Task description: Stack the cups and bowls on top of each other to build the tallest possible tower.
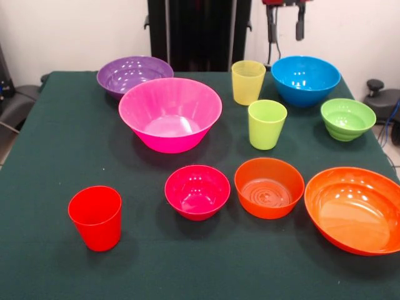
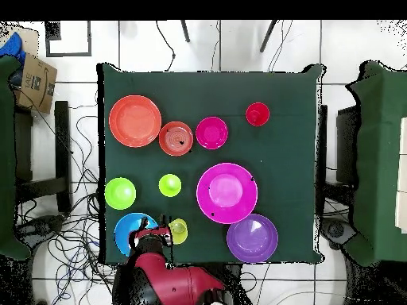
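Observation:
All cups and bowls stand apart on the green table (image 1: 56, 162), none stacked. The red cup (image 1: 95, 217), small magenta bowl (image 1: 197, 190), small orange bowl (image 1: 269, 187) and large orange bowl (image 1: 355, 209) form the near row. The large pink bowl (image 1: 170, 112), lime cup (image 1: 267, 124) and ribbed green bowl (image 1: 347, 118) stand mid-table. The purple bowl (image 1: 134, 74), pale yellow cup (image 1: 248, 81) and blue bowl (image 1: 305, 79) stand at the far side. My gripper (image 1: 285, 25) hangs open and empty, high over the far edge, between the yellow cup and the blue bowl (image 2: 127, 236).
The robot's black pedestal (image 1: 200, 31) stands behind the table's far edge. Other tables flank the table, and a cardboard box (image 2: 36, 79) and cables lie on the floor.

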Motion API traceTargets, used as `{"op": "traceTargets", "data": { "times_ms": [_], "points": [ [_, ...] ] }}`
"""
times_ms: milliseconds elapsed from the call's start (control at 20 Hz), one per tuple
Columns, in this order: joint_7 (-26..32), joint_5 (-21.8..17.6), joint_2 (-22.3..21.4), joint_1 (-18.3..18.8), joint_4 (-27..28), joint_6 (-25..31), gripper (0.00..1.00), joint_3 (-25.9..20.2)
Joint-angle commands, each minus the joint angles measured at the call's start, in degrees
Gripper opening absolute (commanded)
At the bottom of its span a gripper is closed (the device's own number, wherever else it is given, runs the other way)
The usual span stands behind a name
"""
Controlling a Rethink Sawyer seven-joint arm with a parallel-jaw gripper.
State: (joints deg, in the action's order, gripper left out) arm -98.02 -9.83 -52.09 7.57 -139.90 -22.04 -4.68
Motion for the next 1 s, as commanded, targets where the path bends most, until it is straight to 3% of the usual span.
{"op": "traceTargets", "data": {
  "times_ms": [50, 250, 400, 600, 1000],
  "points": [
    [-4.2, -1.8, 11.5, -2.6, 7.7, -1.9, 1.00, 4.3],
    [-5.4, 2.4, 11.3, -5.1, 7.6, -1.1, 1.00, 9.2],
    [-5.0, 2.9, 10.7, -6.8, 8.6, -2.2, 1.00, 12.8],
    [-6.0, 2.2, 10.8, -6.5, 9.8, 0.0, 1.00, 12.8],
    [-12.4, 10.2, 14.9, -9.8, 8.0, -3.2, 1.00, 16.7]
  ]
}}
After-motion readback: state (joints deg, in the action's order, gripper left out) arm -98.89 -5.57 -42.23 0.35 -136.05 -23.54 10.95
